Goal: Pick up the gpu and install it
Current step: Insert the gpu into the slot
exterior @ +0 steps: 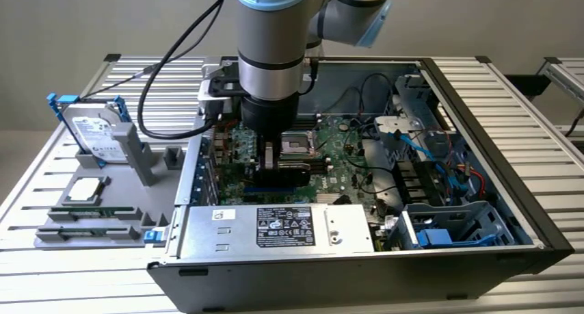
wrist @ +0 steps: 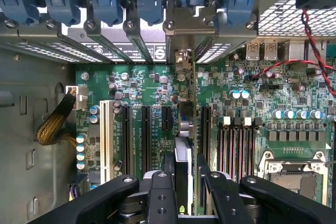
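Note:
The gpu (wrist: 182, 156) stands edge-on between my fingers (wrist: 160, 192), its silver end bracket (wrist: 181, 59) towards the rear slot openings of the open computer case (exterior: 493, 157). My gripper (wrist: 185, 178) is shut on the card and holds it upright over the black expansion slots (wrist: 147, 129) of the green motherboard (wrist: 131, 77). In the exterior view my gripper (exterior: 272, 162) reaches down inside the case, with the black card (exterior: 284, 172) low over the motherboard (exterior: 338, 163), to the exterior view's left of the processor socket (exterior: 297, 141).
A grey holder (exterior: 109, 225) at the exterior view's left carries a hard drive in a blue frame (exterior: 91, 133), a processor chip (exterior: 87, 189) and two memory sticks (exterior: 91, 211). The power supply (exterior: 273, 226), blue cables (exterior: 429, 146) and a drive cage (exterior: 456, 225) crowd the case.

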You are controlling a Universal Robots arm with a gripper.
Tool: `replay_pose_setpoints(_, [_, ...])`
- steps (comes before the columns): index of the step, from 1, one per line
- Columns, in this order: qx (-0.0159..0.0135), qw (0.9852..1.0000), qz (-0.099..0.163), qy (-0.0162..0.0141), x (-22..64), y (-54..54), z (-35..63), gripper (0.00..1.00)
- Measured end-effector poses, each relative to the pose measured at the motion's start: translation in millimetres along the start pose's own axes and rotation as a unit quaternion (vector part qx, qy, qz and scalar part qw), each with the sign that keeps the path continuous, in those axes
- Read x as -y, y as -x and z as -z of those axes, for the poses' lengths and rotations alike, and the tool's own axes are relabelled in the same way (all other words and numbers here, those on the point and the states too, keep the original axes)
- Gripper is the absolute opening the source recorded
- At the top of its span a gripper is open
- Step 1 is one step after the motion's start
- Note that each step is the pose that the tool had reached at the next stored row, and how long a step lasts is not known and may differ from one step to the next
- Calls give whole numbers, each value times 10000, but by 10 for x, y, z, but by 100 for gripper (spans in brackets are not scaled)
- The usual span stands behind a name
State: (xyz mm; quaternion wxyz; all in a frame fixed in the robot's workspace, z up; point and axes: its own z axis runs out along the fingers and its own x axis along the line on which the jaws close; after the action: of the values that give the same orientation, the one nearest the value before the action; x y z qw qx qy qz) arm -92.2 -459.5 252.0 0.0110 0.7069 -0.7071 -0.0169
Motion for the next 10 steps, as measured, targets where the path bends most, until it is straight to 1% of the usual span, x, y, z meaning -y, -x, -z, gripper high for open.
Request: replay_pose_setpoints(10, [-1, 10000, 37, 0, -2, 1, -6, 27])
